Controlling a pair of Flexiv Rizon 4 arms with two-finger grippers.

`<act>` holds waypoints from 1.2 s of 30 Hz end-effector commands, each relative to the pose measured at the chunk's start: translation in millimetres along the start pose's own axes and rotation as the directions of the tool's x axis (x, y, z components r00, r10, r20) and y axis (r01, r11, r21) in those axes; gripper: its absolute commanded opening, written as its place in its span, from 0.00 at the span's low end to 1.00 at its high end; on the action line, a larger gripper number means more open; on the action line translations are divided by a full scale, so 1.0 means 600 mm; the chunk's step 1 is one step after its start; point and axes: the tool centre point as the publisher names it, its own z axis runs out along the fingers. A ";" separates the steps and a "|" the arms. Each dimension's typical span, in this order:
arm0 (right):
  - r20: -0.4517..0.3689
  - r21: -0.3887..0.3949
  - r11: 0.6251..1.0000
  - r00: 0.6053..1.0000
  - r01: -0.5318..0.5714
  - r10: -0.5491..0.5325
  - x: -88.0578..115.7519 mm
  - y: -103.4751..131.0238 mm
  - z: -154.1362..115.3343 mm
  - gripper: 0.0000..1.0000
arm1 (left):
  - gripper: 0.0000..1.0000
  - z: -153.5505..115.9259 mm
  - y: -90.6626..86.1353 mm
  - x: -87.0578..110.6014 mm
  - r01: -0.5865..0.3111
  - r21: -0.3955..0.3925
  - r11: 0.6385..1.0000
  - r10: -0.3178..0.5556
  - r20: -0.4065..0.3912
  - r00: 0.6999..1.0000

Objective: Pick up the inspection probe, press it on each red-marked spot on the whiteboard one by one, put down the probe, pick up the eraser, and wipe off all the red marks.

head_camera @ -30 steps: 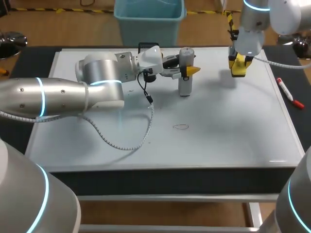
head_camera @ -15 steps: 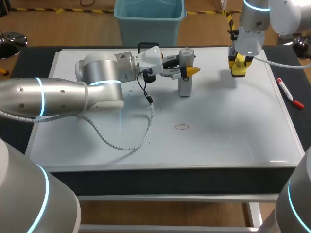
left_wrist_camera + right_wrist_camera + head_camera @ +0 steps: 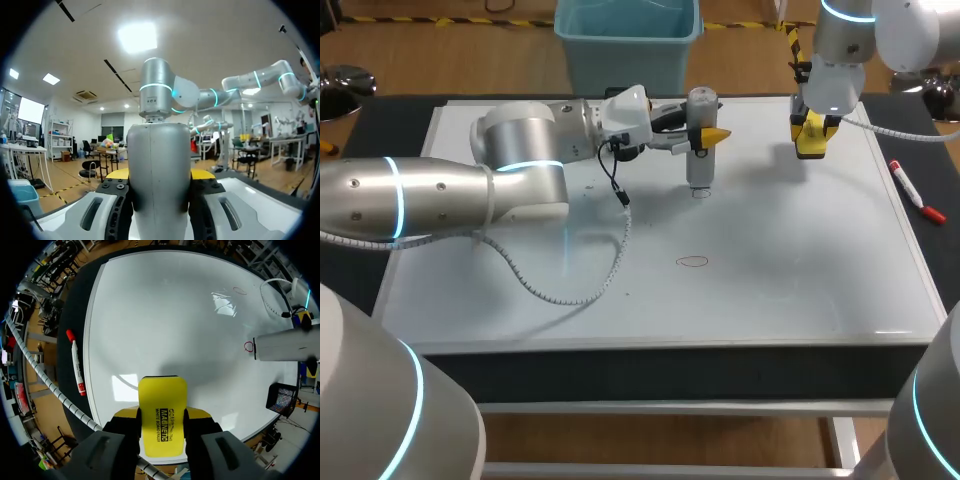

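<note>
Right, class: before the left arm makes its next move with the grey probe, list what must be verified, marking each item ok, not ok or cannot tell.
1. Left gripper shut on the grey cylindrical probe: ok.
2. Probe upright over the white whiteboard: ok.
3. Probe tip on the small red circle: cannot tell; the right wrist view shows the circle right at the tip, contact unclear.
4. Red oval mark at the board's front middle uncovered: ok.
5. Right gripper shut on the yellow block eraser, apart from the probe: ok.
6. Red-capped marker pen off the board, beside its right edge: ok.
</note>
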 end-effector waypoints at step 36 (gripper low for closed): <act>-0.004 -0.001 1.000 1.000 0.003 -0.003 0.001 -0.002 -0.001 0.00 | 0.00 -0.363 -0.114 -0.031 -0.048 -0.055 0.997 0.047 -0.013 0.999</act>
